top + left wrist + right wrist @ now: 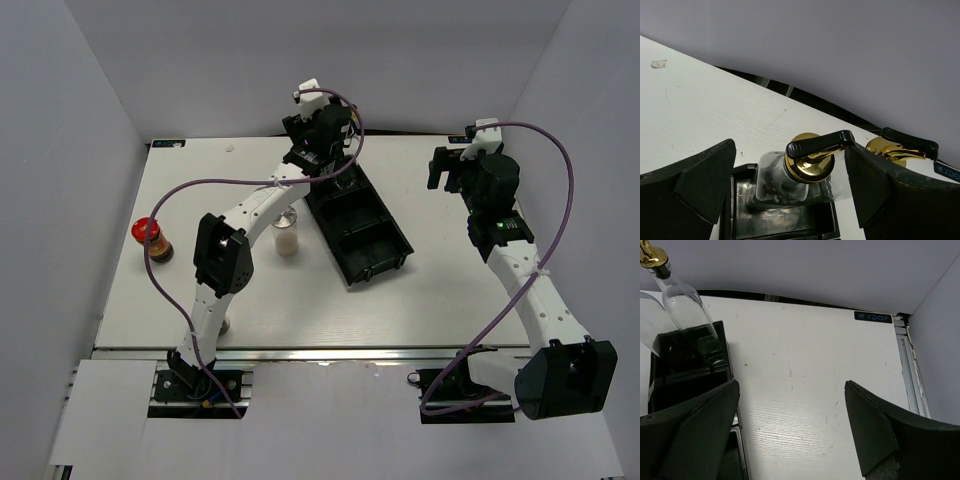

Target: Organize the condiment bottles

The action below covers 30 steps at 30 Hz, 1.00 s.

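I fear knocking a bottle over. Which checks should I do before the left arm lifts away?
1. Left gripper open: ok.
2. Bottle inside tray: ok.
3. Fingers clear of spout: cannot tell, one sits very close.
4. Right gripper open, empty: ok.
5. Red-capped jar and shaker in tray: not ok, both on table.

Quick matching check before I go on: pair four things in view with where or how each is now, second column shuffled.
1 red-capped jar
2 silver-lidded shaker jar
3 gold-spouted glass bottle
4 right gripper

A standing in the black tray's far compartment
B near the table's left edge
C open over bare table, right of the tray
D on the table, just left of the tray

Pairs: 1-B, 2-D, 3-A, 4-C
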Available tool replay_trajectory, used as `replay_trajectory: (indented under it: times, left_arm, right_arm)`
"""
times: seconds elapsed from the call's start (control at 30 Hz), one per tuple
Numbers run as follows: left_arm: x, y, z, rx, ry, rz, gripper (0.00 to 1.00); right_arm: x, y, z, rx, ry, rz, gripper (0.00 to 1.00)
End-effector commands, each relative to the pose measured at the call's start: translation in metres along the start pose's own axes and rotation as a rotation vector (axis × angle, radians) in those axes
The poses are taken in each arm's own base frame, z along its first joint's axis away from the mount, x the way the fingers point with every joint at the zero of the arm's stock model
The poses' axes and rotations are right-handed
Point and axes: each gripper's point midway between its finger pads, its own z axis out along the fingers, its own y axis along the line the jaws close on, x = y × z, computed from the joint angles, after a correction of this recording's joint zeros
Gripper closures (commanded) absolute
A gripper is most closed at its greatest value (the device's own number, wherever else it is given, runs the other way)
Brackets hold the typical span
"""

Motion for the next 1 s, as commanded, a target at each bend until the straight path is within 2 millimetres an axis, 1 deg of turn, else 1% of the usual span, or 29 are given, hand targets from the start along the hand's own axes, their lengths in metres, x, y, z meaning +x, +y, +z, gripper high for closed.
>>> replay_trajectory:
  times: [0.0, 0.07, 0.17, 0.23, 0.3, 0.33, 0.37, 0.43, 0.53, 0.63, 0.67, 0.73, 0.8, 0.83, 0.87, 0.9, 0.97]
  left_arm:
    - [-0.043, -0.006, -0.017, 0.056, -0.033, -0.058, 0.02]
    - [-0.046, -0.007, -0.020, 0.072, -0.029, -0.059, 0.02]
    - [-0.057, -0.007, -0.026, 0.090, -0.035, -0.060, 0.02]
    - [-0.065, -0.012, -0.031, 0.119, -0.036, -0.062, 0.02]
    - [-0.068, -0.014, -0.034, 0.141, -0.026, -0.051, 0.02]
    - [-0.078, -0.016, -0.038, 0.152, -0.035, -0.056, 0.02]
    - [-0.081, -0.016, -0.040, 0.158, -0.037, -0.051, 0.02]
    - [-0.091, -0.018, -0.046, 0.179, -0.042, -0.051, 0.02]
    - [-0.101, -0.017, -0.054, 0.195, -0.040, -0.047, 0.02]
    - [-0.103, -0.014, -0.060, 0.206, -0.024, -0.025, 0.02]
    - [-0.108, -0.012, -0.065, 0.214, -0.020, -0.017, 0.02]
    - [-0.109, -0.007, -0.071, 0.225, -0.014, 0.033, 0.02]
    - [-0.114, 0.006, -0.079, 0.206, -0.002, 0.085, 0.02]
    - [-0.116, 0.013, -0.082, 0.184, 0.000, 0.116, 0.02]
    - [-0.112, 0.028, -0.083, 0.132, 0.008, 0.154, 0.02]
    - [-0.127, 0.039, -0.093, 0.119, -0.012, 0.147, 0.02]
    - [-0.135, 0.060, -0.099, 0.059, -0.044, 0.140, 0.02]
  right_arm:
    - [-0.019, -0.001, 0.000, -0.005, -0.057, -0.003, 0.11]
    - [-0.019, 0.000, 0.000, -0.008, -0.056, -0.005, 0.10]
    - [-0.018, 0.003, 0.000, -0.024, -0.053, -0.011, 0.11]
    - [-0.017, 0.008, 0.001, -0.054, -0.047, -0.012, 0.11]
    - [-0.018, 0.014, 0.000, -0.089, -0.044, -0.021, 0.11]
    - [-0.016, 0.020, -0.001, -0.126, -0.041, -0.021, 0.11]
    - [-0.018, 0.026, -0.003, -0.161, -0.047, -0.025, 0.11]
    - [-0.018, 0.030, -0.004, -0.187, -0.049, -0.033, 0.10]
    - [-0.019, 0.038, -0.008, -0.236, -0.053, -0.040, 0.11]
    - [-0.019, 0.049, -0.011, -0.298, -0.054, -0.049, 0.11]
    - [-0.019, 0.054, -0.013, -0.333, -0.056, -0.055, 0.11]
    - [-0.019, 0.058, -0.015, -0.351, -0.054, -0.057, 0.11]
    - [-0.019, 0.059, -0.015, -0.354, -0.046, -0.046, 0.11]
    - [-0.019, 0.062, -0.017, -0.365, -0.048, -0.047, 0.11]
    - [-0.020, 0.066, -0.018, -0.386, -0.049, -0.054, 0.11]
    - [-0.019, 0.070, -0.019, -0.403, -0.045, -0.056, 0.11]
    - [-0.019, 0.086, -0.022, -0.463, -0.046, -0.066, 0.11]
